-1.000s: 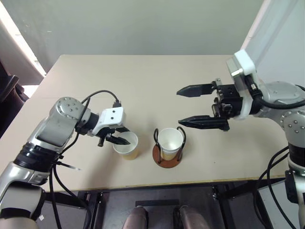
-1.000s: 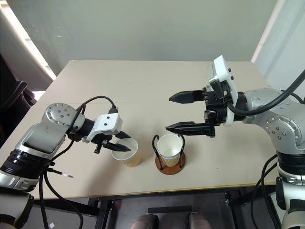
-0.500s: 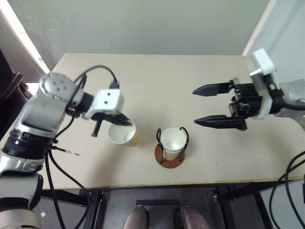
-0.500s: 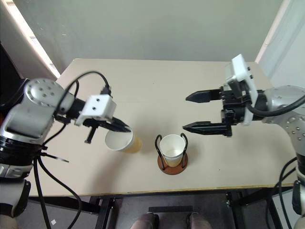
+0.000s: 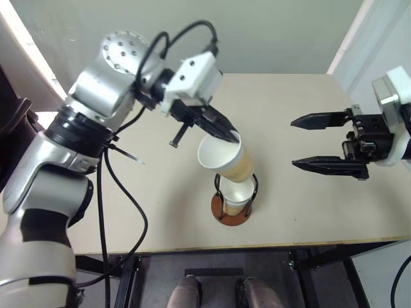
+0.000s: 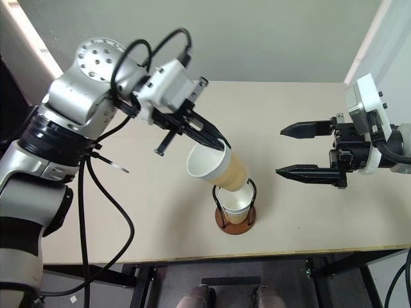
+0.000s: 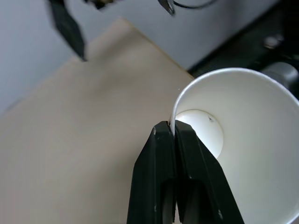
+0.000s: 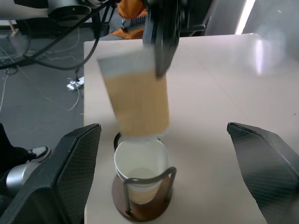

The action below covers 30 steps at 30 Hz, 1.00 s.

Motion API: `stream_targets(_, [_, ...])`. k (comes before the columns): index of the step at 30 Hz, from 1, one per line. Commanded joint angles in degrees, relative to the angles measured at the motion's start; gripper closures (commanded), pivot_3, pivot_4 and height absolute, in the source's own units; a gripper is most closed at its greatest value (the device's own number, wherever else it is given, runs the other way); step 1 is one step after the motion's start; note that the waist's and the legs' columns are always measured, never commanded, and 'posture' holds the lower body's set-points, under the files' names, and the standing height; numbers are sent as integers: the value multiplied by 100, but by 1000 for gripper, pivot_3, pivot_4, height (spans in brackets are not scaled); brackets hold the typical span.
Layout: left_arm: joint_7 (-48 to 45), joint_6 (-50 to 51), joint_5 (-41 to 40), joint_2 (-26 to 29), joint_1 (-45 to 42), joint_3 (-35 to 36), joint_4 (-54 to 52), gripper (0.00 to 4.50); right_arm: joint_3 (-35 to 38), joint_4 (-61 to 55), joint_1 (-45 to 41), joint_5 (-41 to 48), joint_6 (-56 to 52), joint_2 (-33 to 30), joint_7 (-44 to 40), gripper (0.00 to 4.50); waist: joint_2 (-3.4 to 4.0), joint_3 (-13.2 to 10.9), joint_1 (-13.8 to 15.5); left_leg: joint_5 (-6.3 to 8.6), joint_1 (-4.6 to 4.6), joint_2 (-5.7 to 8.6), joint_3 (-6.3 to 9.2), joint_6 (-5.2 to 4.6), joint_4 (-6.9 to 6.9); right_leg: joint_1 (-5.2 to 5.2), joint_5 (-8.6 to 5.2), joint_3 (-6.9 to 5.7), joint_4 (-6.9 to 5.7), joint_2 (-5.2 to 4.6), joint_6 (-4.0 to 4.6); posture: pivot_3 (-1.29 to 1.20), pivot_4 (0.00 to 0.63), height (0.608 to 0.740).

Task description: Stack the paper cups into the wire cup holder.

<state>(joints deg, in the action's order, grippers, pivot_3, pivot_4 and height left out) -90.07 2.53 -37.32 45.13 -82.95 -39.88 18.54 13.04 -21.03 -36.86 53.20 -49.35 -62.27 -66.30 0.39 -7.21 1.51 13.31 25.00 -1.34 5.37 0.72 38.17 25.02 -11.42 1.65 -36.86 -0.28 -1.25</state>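
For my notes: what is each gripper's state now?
Left gripper: shut on the paper cup rim.
Right gripper: open, empty.

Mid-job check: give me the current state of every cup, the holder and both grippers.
Left gripper: shut on the held cup's rim.
Held cup: lifted, tilted, above the holder.
Cup in holder: upright, seated.
Wire cup holder: upright on the table, one cup inside.
Right gripper: open, empty.
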Motion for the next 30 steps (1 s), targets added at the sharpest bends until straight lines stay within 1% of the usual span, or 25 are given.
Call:
stream_targets(1, [-243, -360, -307, 54, -275, -397, 16, 4479, 448, -235, 69, 245, -99, -218, 25, 0, 0, 0, 4, 1, 3, 5, -1, -2, 2, -1, -1, 1, 2, -2, -6, 0, 150, 740])
stream_targets(4, [-243, -541, -351, 16, -356, -656, 110, 4479, 566, -301, 139, 352, -138, -268, 74, 0, 0, 0, 10, 5, 7, 12, -3, -9, 8, -4, -4, 4, 5, -5, -17, 0, 150, 740])
stream_targets(11, [-243, -945, -42, -548, -445, -939, 687, 4479, 753, -570, 404, 448, -176, -330, 310, 0, 0, 0, 61, 14, 8, 24, -3, -23, 23, -15, -10, 6, 4, -14, -36, 0, 150, 740])
stream_targets(21, [-243, -1332, 230, -658, -417, -1194, 895, 4479, 757, -636, 543, 396, 17, -340, 381, 0, 0, 0, 63, 26, 11, 34, -5, -38, 57, -30, -27, 11, 3, -15, -66, 0, 150, 740])
stream_targets(23, [-243, -1223, 114, -657, -394, -1178, 822, 4479, 741, -638, 565, 371, 49, -334, 378, 0, 0, 0, 65, 28, 14, 36, -4, -38, 68, -33, -30, 13, 3, -16, -73, 0, 150, 740])
stream_targets(26, [-243, -1210, 166, -749, -336, -1125, 859, 4479, 737, -612, 609, 322, 110, -342, 343, 0, 1, 0, 69, 33, 16, 39, -4, -40, 85, -40, -34, 13, 3, -19, -79, 0, 150, 740])
stream_targets(29, [-243, -1100, 240, -846, -276, -1082, 870, 3909, 687, -588, 609, 275, 182, -346, 319, 0, 0, 0, 74, 36, 16, 47, -4, -42, 90, -44, -37, 14, 5, -28, -85, 0, 150, 740])
stream_targets(30, [-243, -1086, 299, -902, -253, -1019, 904, 3559, 649, -569, 591, 252, 215, -338, 308, 0, 1, 0, 75, 36, 16, 50, -5, -43, 91, -45, -38, 14, 5, -31, -87, 0, 150, 740])
